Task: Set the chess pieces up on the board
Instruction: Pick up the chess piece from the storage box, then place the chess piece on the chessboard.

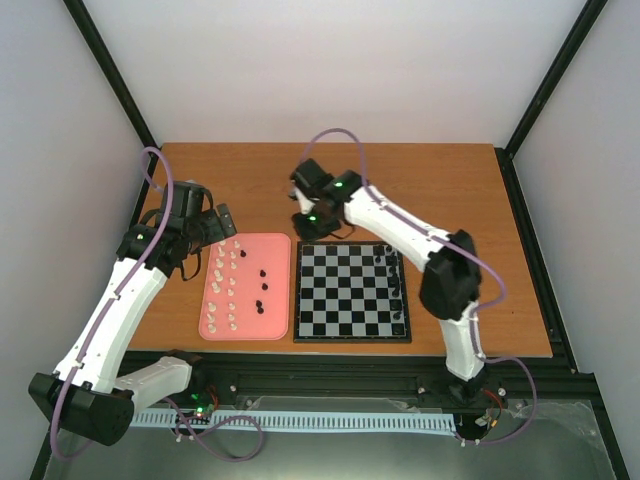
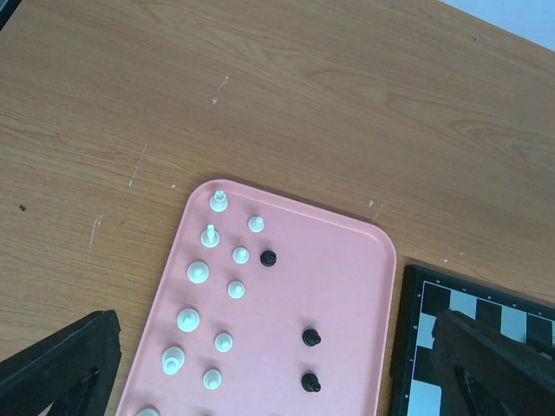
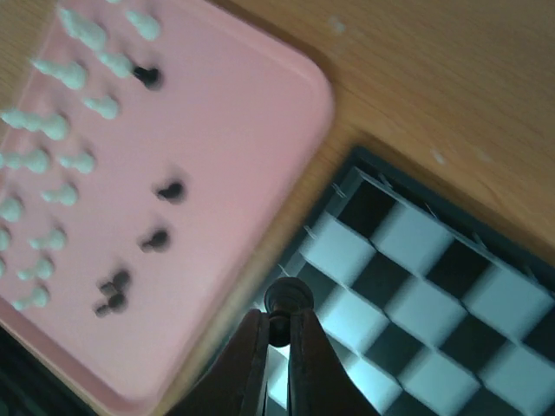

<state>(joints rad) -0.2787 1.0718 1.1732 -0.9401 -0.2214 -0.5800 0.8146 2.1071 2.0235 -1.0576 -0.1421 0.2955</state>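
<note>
R gripper [image 3: 279, 328]: fingers pinched together on one small black piece [image 3: 289, 297]. Its round base pokes out just past the tips, as I see it in the wrist cam. The held piece hangs over the board [image 3: 416, 260], right at the corner next to the pink tray [image 3: 243, 130]. It's well above the squares, not touching any. In the top cam the R gripper [image 1: 305, 222] sits at the board's [image 1: 352, 339] 11 o'clock corner.

On the board, a row of black pieces [image 1: 401, 290] runs along the 3 o'clock edge, w/ one more just inside near 1 o'clock.

The tray [image 1: 278, 300] lies at the board's 9 o'clock, just beside it, long edges parallel. White pieces [image 1: 225, 285] fill its 9 o'clock half in approx. two columns. A few loose black ones [image 1: 262, 292] stand toward the 3 o'clock side.

L gripper [image 1: 205, 225]: jaws spread wide apart, nothing between them. It hovers off the tray's 11 o'clock corner. Its wrist cam looks down on the tray [image 2: 338, 286], w/ white pieces [image 2: 199, 273] at 9 o'clock and three black ones [image 2: 310, 337] toward 3. The board's rim [image 2: 401, 347] shows at 4 o'clock, wood table [image 2: 286, 95] beyond.
</note>
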